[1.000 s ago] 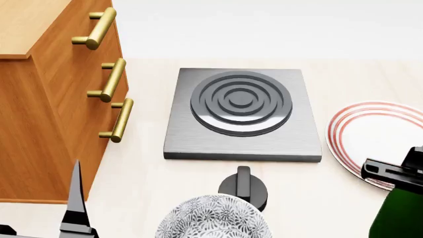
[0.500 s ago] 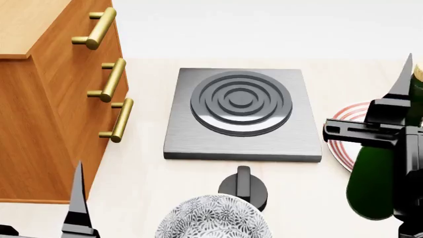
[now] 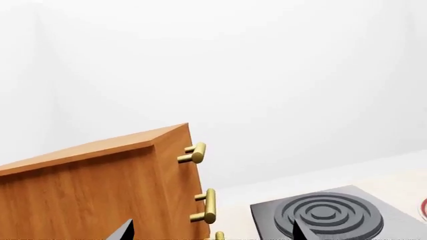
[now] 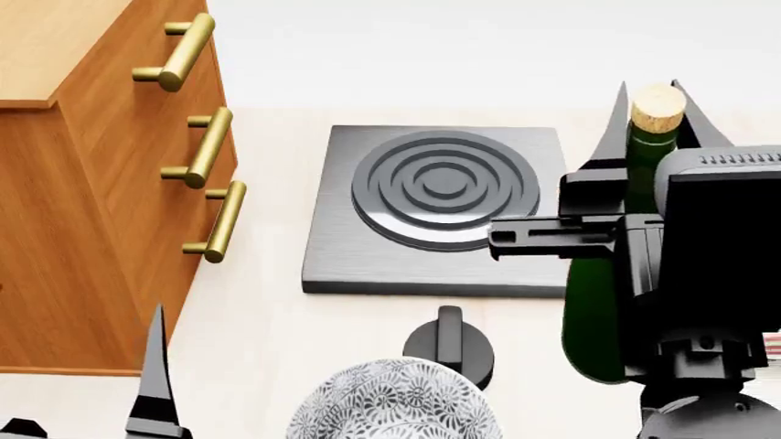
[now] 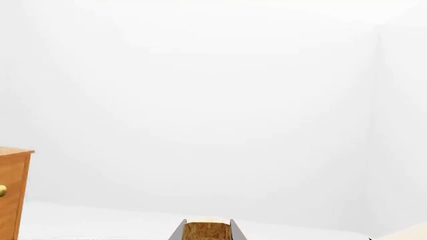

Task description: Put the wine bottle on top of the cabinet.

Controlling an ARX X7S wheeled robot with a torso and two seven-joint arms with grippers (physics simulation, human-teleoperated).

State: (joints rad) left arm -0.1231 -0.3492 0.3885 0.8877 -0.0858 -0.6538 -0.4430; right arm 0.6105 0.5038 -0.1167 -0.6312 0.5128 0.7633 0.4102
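The right tool [image 4: 649,114] grips the wine bottle [image 4: 601,311] by its neck, holding it upright above the bench [image 4: 269,338], just right of the hotplate [image 4: 443,208]. The cabinet [image 4: 86,210] stands left of the hotplate. The left tool [image 3: 210,232] stands wide, holding nothing.

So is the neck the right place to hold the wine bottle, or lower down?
The neck works: the wine bottle stands upright, and its slim neck under the cork fits between the right tool's fingers, closing from either side. The wide body below would probably need a broader opening.
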